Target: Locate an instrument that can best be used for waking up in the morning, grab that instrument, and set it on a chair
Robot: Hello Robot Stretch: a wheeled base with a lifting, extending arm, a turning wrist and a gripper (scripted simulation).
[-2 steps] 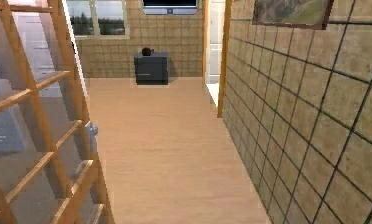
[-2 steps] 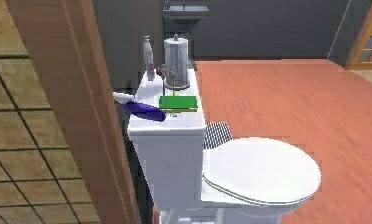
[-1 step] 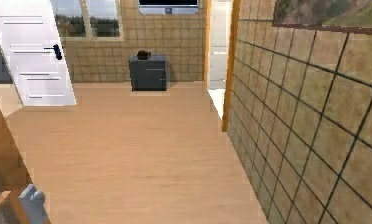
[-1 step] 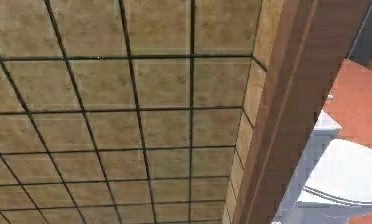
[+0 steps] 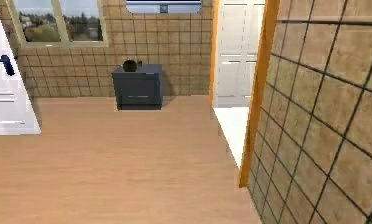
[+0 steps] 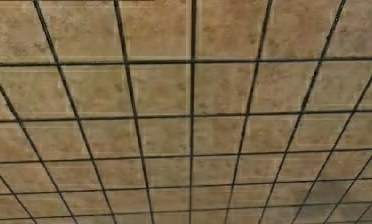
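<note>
A small dark round thing stands on top of a dark low cabinet against the far tiled wall, left of the forward view's middle. It is too small to tell what it is. Bare wooden floor stretches between me and the cabinet.
A brown tiled wall stands close at the forward view's right, and the same kind of tiled wall is near in the arm side view. An orange-framed doorway opens onto a white room. A white door is at the left, a window above.
</note>
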